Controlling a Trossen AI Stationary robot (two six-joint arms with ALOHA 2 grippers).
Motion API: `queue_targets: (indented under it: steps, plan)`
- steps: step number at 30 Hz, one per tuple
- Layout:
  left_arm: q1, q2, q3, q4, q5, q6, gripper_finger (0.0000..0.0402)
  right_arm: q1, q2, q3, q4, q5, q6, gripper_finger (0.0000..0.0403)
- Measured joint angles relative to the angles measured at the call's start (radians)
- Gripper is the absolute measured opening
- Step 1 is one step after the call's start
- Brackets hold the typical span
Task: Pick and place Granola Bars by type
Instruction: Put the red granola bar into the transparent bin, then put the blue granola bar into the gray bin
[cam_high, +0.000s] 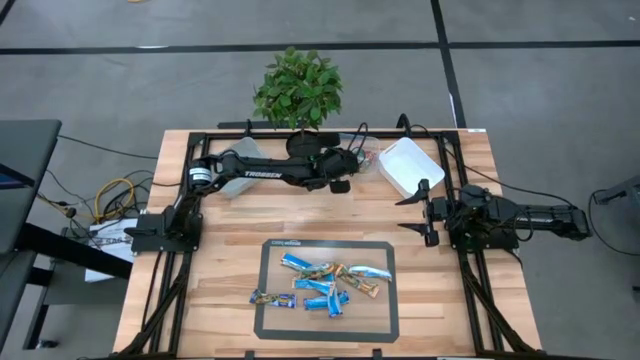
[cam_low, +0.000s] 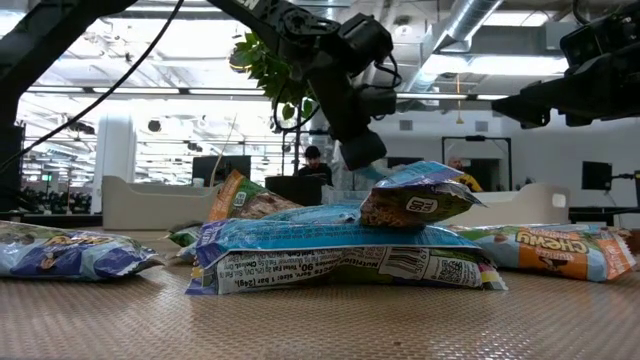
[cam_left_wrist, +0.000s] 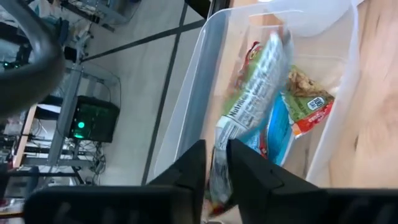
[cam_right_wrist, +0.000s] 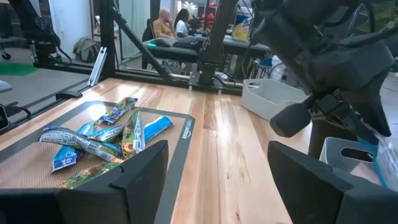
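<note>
Granola bar (cam_left_wrist: 252, 109) between left tool (cam_left_wrist: 214, 180) fingers, barely parted, over bin (cam_left_wrist: 186, 106); right tool (cam_high: 425, 212) wide apart, empty.

Two matte black arms on black frame rails

The left arm (cam_high: 262, 168) bears white "TROSSEN" lettering along its link and a silver ring at one joint; the right arm (cam_high: 520, 218) is plain black, with flat, blade-like dark fingers (cam_high: 422, 193).

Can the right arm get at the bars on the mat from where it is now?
Probably yes. The right tool hangs open beside the mat, nothing stands between it and the bars, and the left tool is away over a bin at the table's far side.
</note>
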Motion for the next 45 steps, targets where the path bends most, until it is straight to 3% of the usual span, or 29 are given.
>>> queue_targets:
  steps: [8, 13, 18, 21, 31, 40, 45]
  plan:
    - [0.001, 0.000, 0.000, 0.017, -0.009, -0.012, 0.0171, 0.000, 0.000, 0.000, 0.000, 0.000, 0.000, 0.0270]
    - [-0.018, 0.000, 0.000, -0.003, 0.000, -0.012, 0.0204, 0.000, 0.000, 0.000, 0.000, 0.000, 0.000, 0.0270]
    - [-0.090, -0.022, -0.014, -0.025, 0.034, -0.011, 0.0208, 0.000, 0.000, 0.000, 0.000, 0.000, 0.000, 0.0270]
    - [-0.145, -0.072, -0.064, -0.020, 0.121, -0.013, 0.0208, 0.000, 0.000, 0.000, 0.000, 0.000, 0.000, 0.0270]
    - [-0.366, -0.307, -0.376, -0.014, 0.379, -0.061, 0.0208, 0.000, 0.000, 0.000, 0.000, 0.000, 0.000, 0.0270]
    - [-0.516, -0.442, -0.540, -0.064, 0.478, -0.284, 0.0208, 0.000, 0.000, 0.000, 0.000, -0.001, 0.000, 0.0270]
    - [-0.608, -0.483, -0.583, -0.121, 0.480, -0.355, 0.0208, 0.000, 0.000, 0.000, 0.000, -0.001, 0.000, 0.0270]
